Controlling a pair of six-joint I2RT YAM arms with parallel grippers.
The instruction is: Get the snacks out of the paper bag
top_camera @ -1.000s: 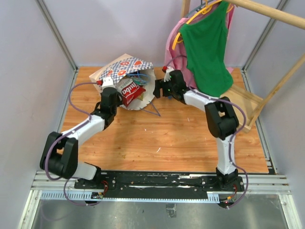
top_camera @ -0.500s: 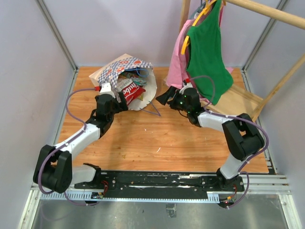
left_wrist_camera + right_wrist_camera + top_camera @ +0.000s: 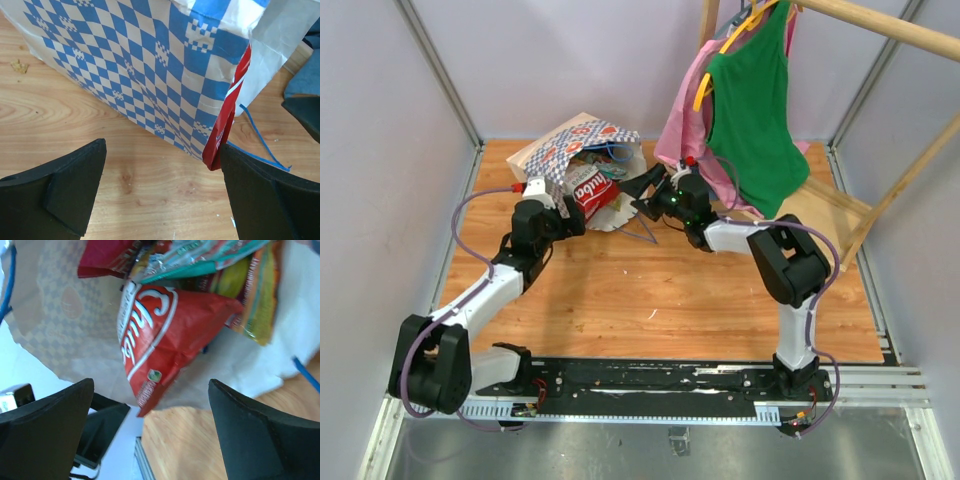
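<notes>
Snacks [image 3: 200,262], a clutch of glossy foil packets, are all inside the tan paper bag with the blue-white checked print [image 3: 570,150]. That bag lies on its side on the wooden table [image 3: 670,290], its mouth turned toward my right arm. None of the packets is out yet. The red-and-white packet [image 3: 592,192] sits furthest forward, its corner poking past the bag's lip.

Within the last second both my grippers have let go. My left gripper [image 3: 565,212] was nearly pinched together at the bag's near edge. Now its 2 fingers [image 3: 60,195] stand spread wide, off the paper, just in front of the bag's checked side. My right gripper [image 3: 638,198] drew back from the bag's mouth and has returned to it, also spread wide and holding nothing. I judge that the bag is no longer braced by me and that the first pick comes next.

My left arm reaches forward and low, its wrist by the bag's near side and its jaws aimed at the flank. My right arm is folded, its forearm running toward the bag. Its fingers [image 3: 45,430] frame the red-and-white packet straight ahead in the bag's mouth. An orange-green packet [image 3: 255,295] and a magenta packet [image 3: 105,257] lie deeper in the bag behind it.
</notes>
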